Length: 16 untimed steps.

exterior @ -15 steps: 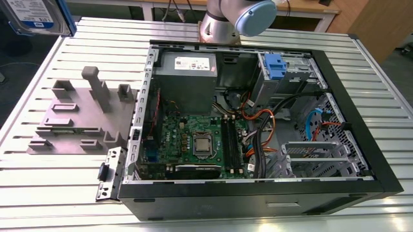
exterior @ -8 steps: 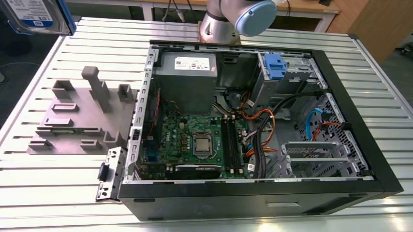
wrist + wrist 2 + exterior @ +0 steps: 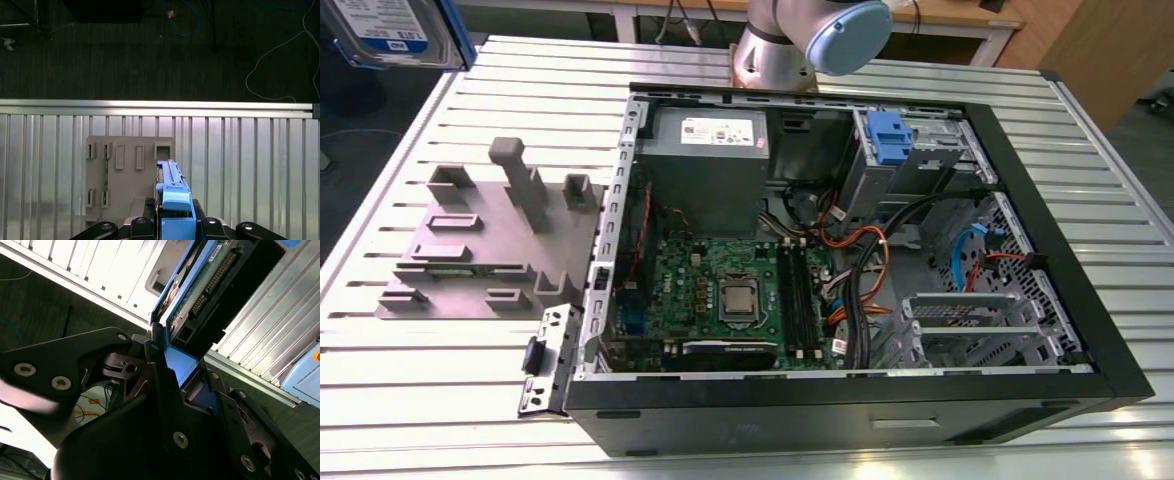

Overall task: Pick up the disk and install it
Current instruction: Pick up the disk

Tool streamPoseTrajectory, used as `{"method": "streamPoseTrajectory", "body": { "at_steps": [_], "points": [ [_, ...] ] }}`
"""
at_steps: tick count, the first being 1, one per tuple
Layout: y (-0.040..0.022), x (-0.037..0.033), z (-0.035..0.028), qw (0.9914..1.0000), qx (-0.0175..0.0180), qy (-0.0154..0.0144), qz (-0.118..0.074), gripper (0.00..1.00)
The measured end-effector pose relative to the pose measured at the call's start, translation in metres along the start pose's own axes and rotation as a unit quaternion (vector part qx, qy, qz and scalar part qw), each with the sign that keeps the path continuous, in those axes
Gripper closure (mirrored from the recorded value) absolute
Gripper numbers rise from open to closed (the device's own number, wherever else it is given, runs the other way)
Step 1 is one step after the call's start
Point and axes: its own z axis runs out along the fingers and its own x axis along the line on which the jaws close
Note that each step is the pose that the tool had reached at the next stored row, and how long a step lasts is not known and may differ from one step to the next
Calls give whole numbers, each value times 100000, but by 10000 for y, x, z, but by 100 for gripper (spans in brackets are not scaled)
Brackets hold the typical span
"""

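The disk (image 3: 390, 30) hangs in the air above the table's far corner at the exterior view's left, its white-and-blue label facing the camera. In both wrist views my gripper (image 3: 172, 226) (image 3: 172, 371) is shut on it, the black fingers (image 3: 160, 390) clamping the blue side rails. In the first wrist view the disk (image 3: 171, 192) stands edge-on over the grey fixture plate (image 3: 127, 170). In the second wrist view the disk (image 3: 202, 287) shows its circuit-board underside and connector edge.
An open computer case (image 3: 607, 200) lies on the slatted aluminium table (image 3: 427, 370), with motherboard, cables and grey power supply (image 3: 707, 135) inside. A blue clip (image 3: 887, 135) stands at the far drive bay. A metal bay cage (image 3: 967, 320) sits near the front right. The grey fixture plate (image 3: 474, 245) lies to the left of the case.
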Motion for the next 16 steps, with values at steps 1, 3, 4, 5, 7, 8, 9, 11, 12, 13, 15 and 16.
{"method": "streamPoseTrajectory", "body": {
  "at_steps": [1,3,4,5,7,8,9,11,12,13,15,16],
  "points": [
    [0,0,-4,100000,-4,3,1,64],
    [0,0,-18,100000,-4,2,0,64],
    [0,-1,-25,100000,-1,2,2,64],
    [1,0,-24,100000,3,-1,1,64],
    [0,14,-25,100000,1,0,-3,64],
    [0,14,-25,100000,0,2,1,64],
    [0,14,-25,100000,0,-1,6,64],
    [0,15,-25,100000,0,1,2,64],
    [1,16,-25,100000,0,1,3,64],
    [0,16,-26,100000,-2,2,1,64],
    [0,16,-32,100000,-13,7,0,64],
    [1,17,-36,100000,-4,2,2,64]
  ]
}}
